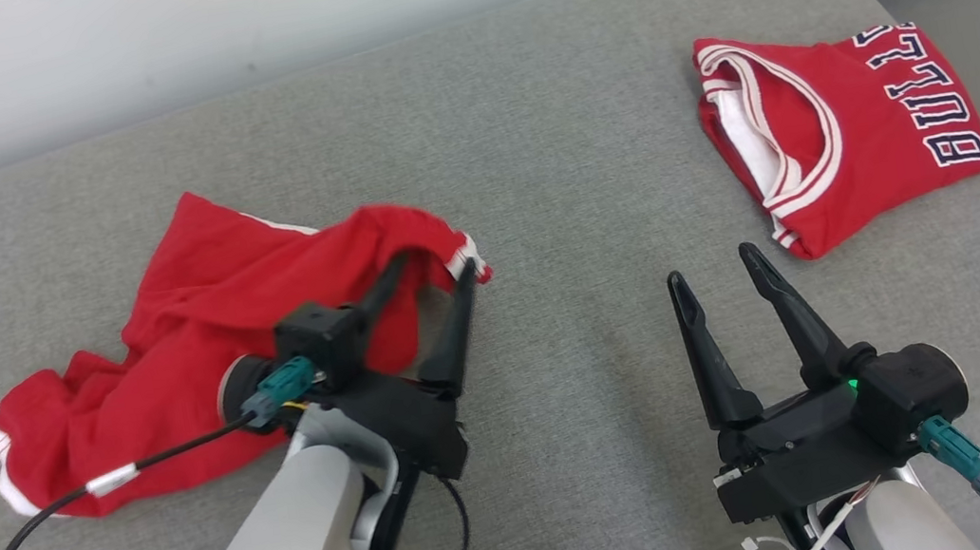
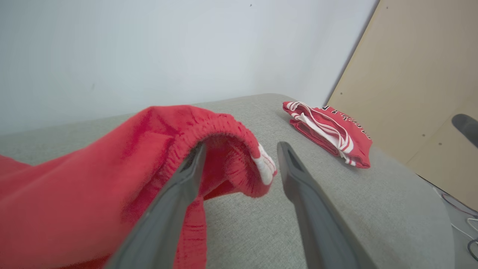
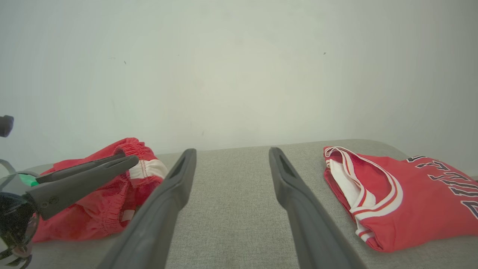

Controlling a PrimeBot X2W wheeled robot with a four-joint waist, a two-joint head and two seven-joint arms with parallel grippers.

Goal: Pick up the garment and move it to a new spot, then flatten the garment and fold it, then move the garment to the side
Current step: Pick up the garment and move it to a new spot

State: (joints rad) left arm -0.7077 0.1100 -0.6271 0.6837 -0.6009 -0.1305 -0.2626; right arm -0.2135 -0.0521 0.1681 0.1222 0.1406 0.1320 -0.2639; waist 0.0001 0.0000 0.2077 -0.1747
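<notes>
Red garment (image 1: 174, 348), white-striped red jersey (image 1: 862, 156)

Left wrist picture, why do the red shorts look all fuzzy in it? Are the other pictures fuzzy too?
Left wrist view: the red shorts sit very near the lens, so their cloth looks soft, and the left gripper smears toward the bottom edge. Head view: the shorts look crisp under even light. Right wrist view: the folded jersey is sharp; the wall dims toward the corners.

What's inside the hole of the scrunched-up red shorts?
One finger of the left pincer pokes in under the elastic band of the red shorts; its other finger is outside. Deeper in, the cloth hides everything.
</notes>
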